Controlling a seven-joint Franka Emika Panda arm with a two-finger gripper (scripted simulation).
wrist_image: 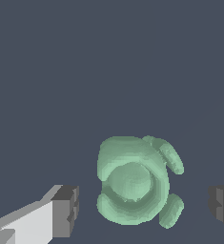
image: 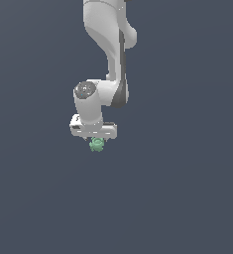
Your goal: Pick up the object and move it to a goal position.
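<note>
Wrist view, nearest first: the claw (wrist_image: 144,209) is spread wide, w/ two dark grey pads (wrist_image: 66,209) visible, one at each side of the frame. Between them sits the object (wrist_image: 135,186), a small mint-green lumpy piece w/ rounded lobes around a domed centre and a couple of curved prongs on one side. There is a clear gap between each pad and the green surface, so nothing is gripped yet. The object lies only slightly closer to one pad than to the other, approx. midway across the opening, not dead centre.

Judgement on the step in hand: this looks like the final approach before the grasp. To do it well, the claw should be centred over the object so both pads meet it together; otherwise the near pad may nudge it sideways. The pads should come down far enough to bear on the rounded body, not on the thin prongs, which could let it twist or slip. Whether the fingertips have reached the bench (wrist_image: 108,71) cannot be told.

Exterior view, further off: the white arm (image: 108,44) comes down from the top of the frame, bends at a joint, and its wrist points straight down. The claw hangs directly above the object, which peeks out just beneath it. The bench is a plain dark blue-grey surface all round. No goal marker is visible in either view.
</note>
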